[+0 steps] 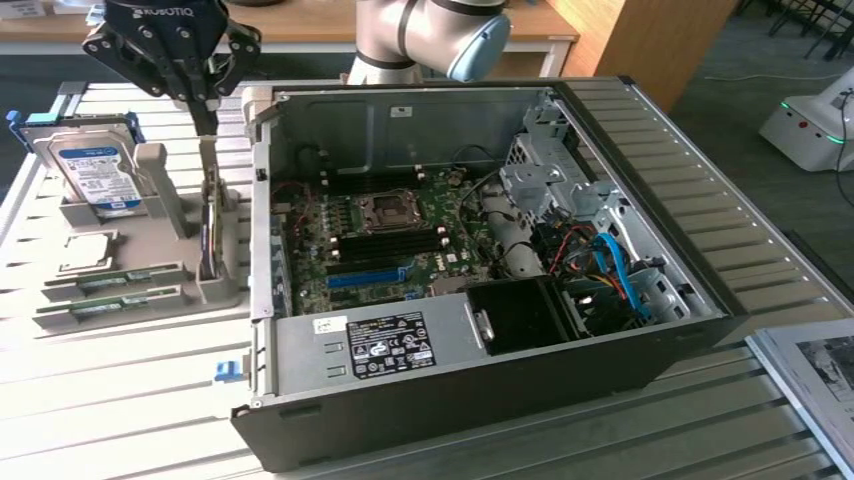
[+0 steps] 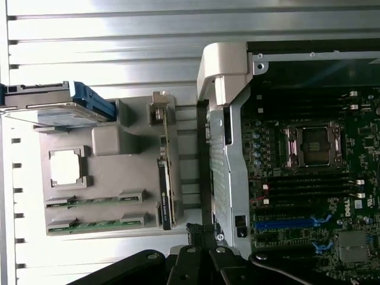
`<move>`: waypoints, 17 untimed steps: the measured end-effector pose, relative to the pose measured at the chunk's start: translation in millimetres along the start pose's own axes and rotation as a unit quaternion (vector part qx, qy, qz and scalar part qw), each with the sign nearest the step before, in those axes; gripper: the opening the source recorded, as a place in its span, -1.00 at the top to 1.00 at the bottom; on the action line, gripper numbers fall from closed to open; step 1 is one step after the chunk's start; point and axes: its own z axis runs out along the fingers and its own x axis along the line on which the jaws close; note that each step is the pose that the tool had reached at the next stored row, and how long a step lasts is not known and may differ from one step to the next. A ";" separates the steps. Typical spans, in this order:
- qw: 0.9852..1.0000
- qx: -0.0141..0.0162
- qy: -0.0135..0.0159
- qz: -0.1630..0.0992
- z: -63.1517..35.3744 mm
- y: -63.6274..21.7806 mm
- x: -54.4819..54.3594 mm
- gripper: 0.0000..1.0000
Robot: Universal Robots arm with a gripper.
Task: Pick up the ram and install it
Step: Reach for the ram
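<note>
An expansion card stands on edge between two posts of the grey parts holder (image 1: 167, 290) (image 2: 113, 178). Two green ram sticks (image 1: 112, 281) (image 2: 95, 200) lie in slots along the holder's front. My gripper (image 1: 203, 118) (image 2: 199, 240) hangs shut a little above the standing card's far end, with nothing between its fingers. To the exterior view's right lies the open computer case (image 1: 667, 330), with its motherboard (image 1: 387, 235) (image 2: 309, 178) and black memory slots (image 1: 394, 243) (image 2: 309, 185) exposed.
On the holder also sit a blue-labelled hard drive (image 1: 91, 170) (image 2: 56, 104) and a square silver processor (image 1: 80, 250) (image 2: 65, 167). The case's raised side wall (image 1: 263, 200) (image 2: 228, 142) stands close beside the holder. Everything rests on a slatted metal table (image 1: 120, 400).
</note>
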 end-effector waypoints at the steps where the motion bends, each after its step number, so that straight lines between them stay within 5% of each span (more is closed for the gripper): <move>1: 1.000 0.000 0.000 0.000 0.0 -0.1 1.7 0.80; 17: 1.000 0.000 0.000 0.000 0.2 -2.0 26.7 0.80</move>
